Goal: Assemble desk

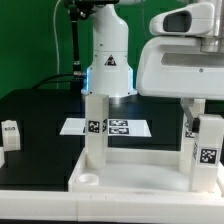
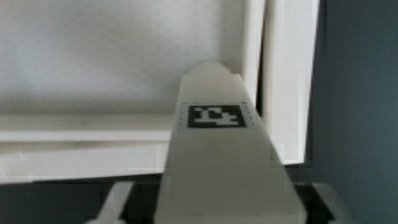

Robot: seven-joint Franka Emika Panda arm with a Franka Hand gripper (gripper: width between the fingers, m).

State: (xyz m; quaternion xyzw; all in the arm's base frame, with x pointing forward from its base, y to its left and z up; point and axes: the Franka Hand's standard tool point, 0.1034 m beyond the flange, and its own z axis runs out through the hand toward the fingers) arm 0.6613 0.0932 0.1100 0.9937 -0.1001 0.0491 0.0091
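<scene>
The arm's big white wrist housing fills the upper right of the exterior view, and the gripper (image 1: 203, 120) is down at the right edge of the frame, its fingers clamped on a white leg (image 1: 207, 150) that stands upright with its tags facing the camera. The wrist view confirms the hold: the same leg (image 2: 221, 150) runs straight out from between the dark fingers (image 2: 128, 205) at the bottom of the picture, one tag square on its face, pointing at the tabletop's raised rim. The tabletop (image 1: 140, 165) lies across the bottom of the exterior view, tray side up, and a second leg (image 1: 95, 128) is already upright in its far-left corner, with a round socket (image 1: 87, 180) open beside it. That seems to be the logic here: the legs go in from above while the top lies upside down, so the held leg is kept vertical over the right side, probably to be seated or turned into its own socket. Whether its foot is touching the tray cannot be told. A loose leg (image 1: 10, 133) waits on the black table at the left edge, and the marker board (image 1: 105, 127) sits mid-frame in front of the robot's base.
</scene>
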